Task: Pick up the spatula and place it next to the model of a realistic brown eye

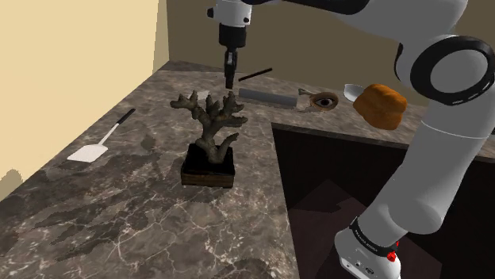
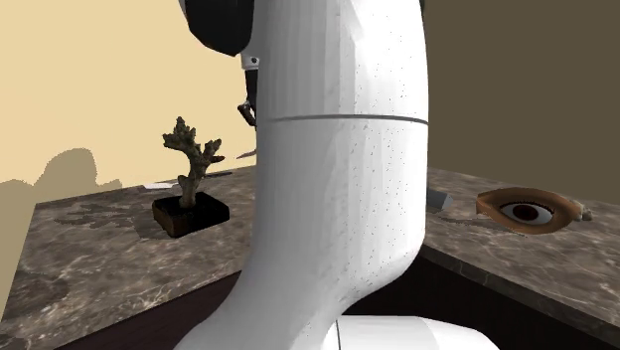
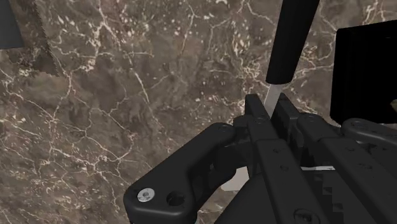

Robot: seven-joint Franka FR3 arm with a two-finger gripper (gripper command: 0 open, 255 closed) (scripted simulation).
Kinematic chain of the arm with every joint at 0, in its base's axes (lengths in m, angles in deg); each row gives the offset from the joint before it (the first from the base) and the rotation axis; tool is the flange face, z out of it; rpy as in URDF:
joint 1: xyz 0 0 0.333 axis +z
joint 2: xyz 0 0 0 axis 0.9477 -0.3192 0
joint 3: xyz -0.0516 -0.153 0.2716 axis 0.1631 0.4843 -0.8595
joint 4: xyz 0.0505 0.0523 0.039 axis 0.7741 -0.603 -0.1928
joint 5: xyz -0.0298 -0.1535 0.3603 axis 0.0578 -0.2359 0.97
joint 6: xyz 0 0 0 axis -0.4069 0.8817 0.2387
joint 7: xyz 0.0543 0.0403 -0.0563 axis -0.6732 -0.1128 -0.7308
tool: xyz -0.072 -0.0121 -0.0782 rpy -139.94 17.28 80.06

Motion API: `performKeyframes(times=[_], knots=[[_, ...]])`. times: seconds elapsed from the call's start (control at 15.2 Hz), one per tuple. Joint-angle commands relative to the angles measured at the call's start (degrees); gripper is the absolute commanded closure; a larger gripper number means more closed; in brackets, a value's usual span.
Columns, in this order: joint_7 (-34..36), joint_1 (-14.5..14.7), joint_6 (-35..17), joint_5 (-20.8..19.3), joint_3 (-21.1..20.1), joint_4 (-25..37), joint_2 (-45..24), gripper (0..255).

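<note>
My black gripper (image 1: pixel 229 82) hangs over the back of the marble counter, just behind a coral-shaped sculpture. In the wrist view its fingers (image 3: pixel 254 107) are shut on the thin white neck of a spatula (image 3: pixel 289 44), whose black handle runs out past the fingertips. In the shoulder view that handle (image 1: pixel 255 74) sticks out toward the right from the fingertips. How high it is above the counter I cannot tell. The brown eye model (image 1: pixel 324 100) lies further right at the back of the counter, also the eye model (image 2: pixel 527 211).
A second white-bladed spatula (image 1: pixel 95 145) lies near the counter's left edge. The coral sculpture (image 1: pixel 209 127) stands on a dark base mid-counter. A grey bar (image 1: pixel 268 96) and an orange lump (image 1: pixel 381 105) flank the eye. A dark sunken basin (image 1: pixel 341 182) opens at the right.
</note>
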Motion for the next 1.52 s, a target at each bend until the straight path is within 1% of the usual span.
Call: performKeyframes(times=[0.0, 0.33, 0.66, 1.06, 1.45], knots=[[-2.47, -2.07, -1.96, 1.33, 0.78, -6.32, 4.68, 255], [-8.83, -5.72, -4.51, 3.51, 3.62, -17.57, 13.93, 255], [-15.35, -8.50, -5.82, 4.39, 7.19, -26.20, 21.60, 255], [-23.18, -11.40, -6.45, 3.88, 12.09, -33.94, 28.99, 255], [-31.04, -14.28, -6.58, 1.99, 17.46, -39.21, 34.47, 255]])
